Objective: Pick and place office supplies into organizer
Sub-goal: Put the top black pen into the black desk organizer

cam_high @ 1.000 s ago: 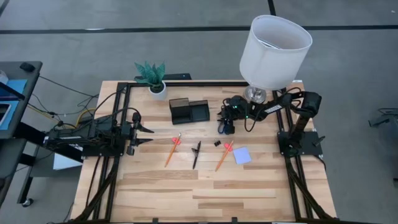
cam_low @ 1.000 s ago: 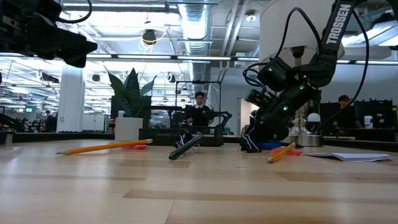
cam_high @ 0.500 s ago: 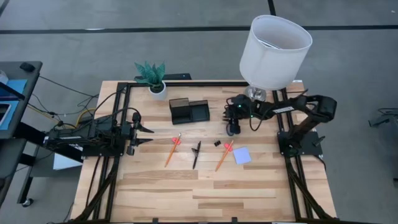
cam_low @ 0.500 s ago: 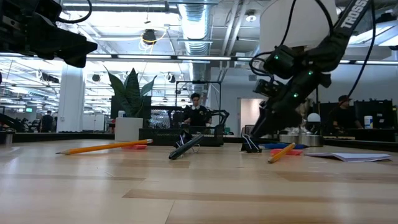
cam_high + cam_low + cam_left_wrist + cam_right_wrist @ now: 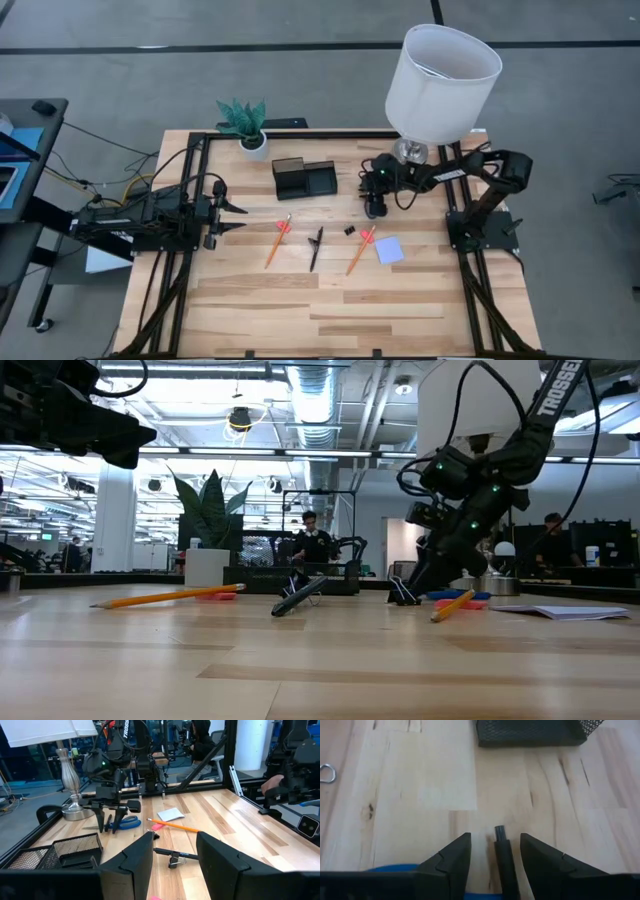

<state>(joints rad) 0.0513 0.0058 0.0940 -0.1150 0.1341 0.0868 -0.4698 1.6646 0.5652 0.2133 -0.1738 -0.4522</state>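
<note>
Bare wood lies open between the organizer [image 5: 305, 178] and the pencils [image 5: 277, 241]; a lamp [image 5: 440, 80] overhangs the far right corner.

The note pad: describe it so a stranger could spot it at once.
Start at the big white lamp at the table's far right. Come toward the near edge, past the right pincer. The note pad lies flat beside an orange pencil: the only pale blue square among thin sticks.
</note>
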